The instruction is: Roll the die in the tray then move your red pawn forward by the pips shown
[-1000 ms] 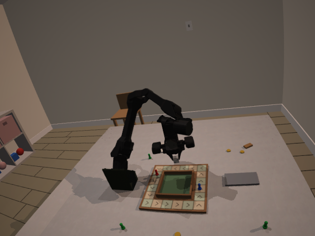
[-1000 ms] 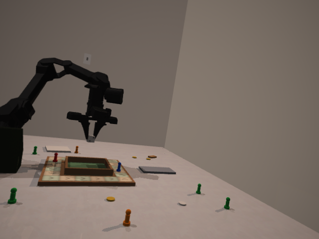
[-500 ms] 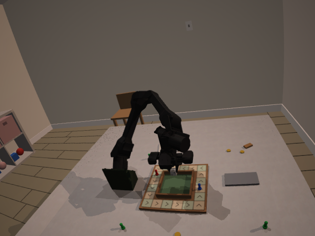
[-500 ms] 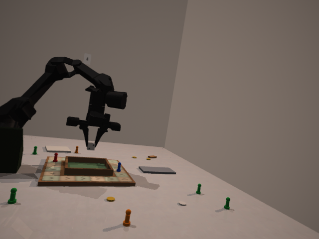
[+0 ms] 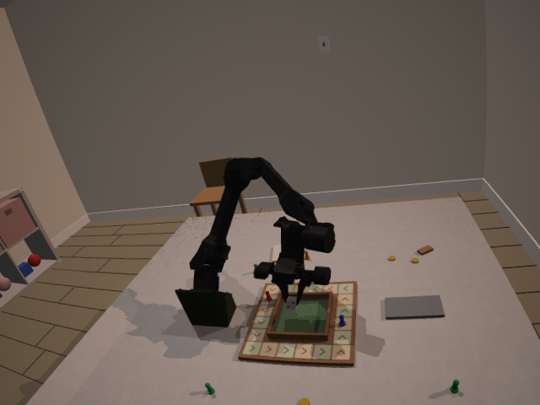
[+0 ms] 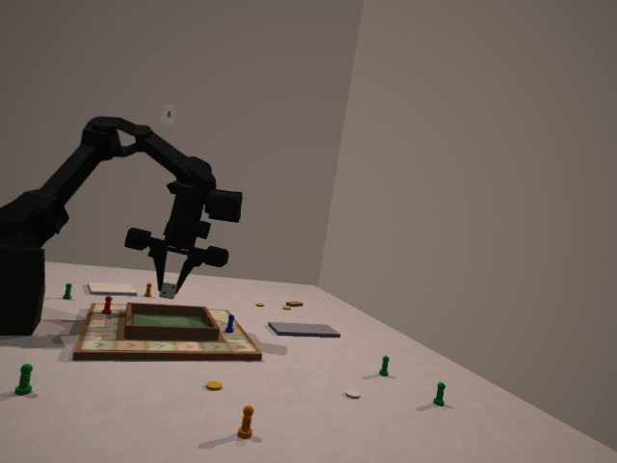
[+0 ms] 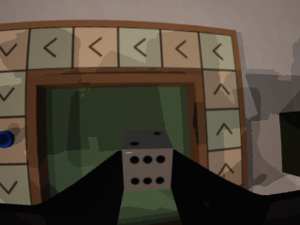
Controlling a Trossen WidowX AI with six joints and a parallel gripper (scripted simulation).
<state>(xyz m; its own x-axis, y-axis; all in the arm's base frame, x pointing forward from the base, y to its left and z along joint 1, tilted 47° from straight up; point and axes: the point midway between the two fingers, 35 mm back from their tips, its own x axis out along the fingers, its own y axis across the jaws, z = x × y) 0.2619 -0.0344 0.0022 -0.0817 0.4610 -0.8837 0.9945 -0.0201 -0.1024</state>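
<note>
My gripper point(image 5: 290, 304) point(image 6: 168, 289) point(image 7: 146, 157) is shut on the grey die point(image 5: 290, 304) point(image 6: 168, 290) point(image 7: 148, 165) and holds it over the green-floored tray point(image 5: 323, 337) point(image 6: 172, 331) point(image 7: 41, 150), a little above its rim. The tray sits in the middle of the game board point(image 5: 300, 352) point(image 6: 164, 354) point(image 7: 97, 47), whose squares carry arrows. The red pawn point(image 5: 267, 296) point(image 6: 107, 305) stands on a square at the board's far left corner in the top view. A blue pawn point(image 5: 342, 321) point(image 6: 229, 323) point(image 7: 7, 139) stands on the board's right side.
Green pawns point(image 5: 209, 388) point(image 5: 454, 386) point(image 6: 23, 379) point(image 6: 384, 366) point(image 6: 439, 394) and orange pawns point(image 6: 245, 422) point(image 6: 147, 289) stand around the board. A grey slab point(image 5: 413, 306) point(image 6: 304, 329), a white slab point(image 6: 112, 287), yellow discs point(image 5: 391, 257) point(image 6: 213, 385) and a brown block point(image 5: 424, 250) lie on the table. A chair point(image 5: 213, 185) stands behind.
</note>
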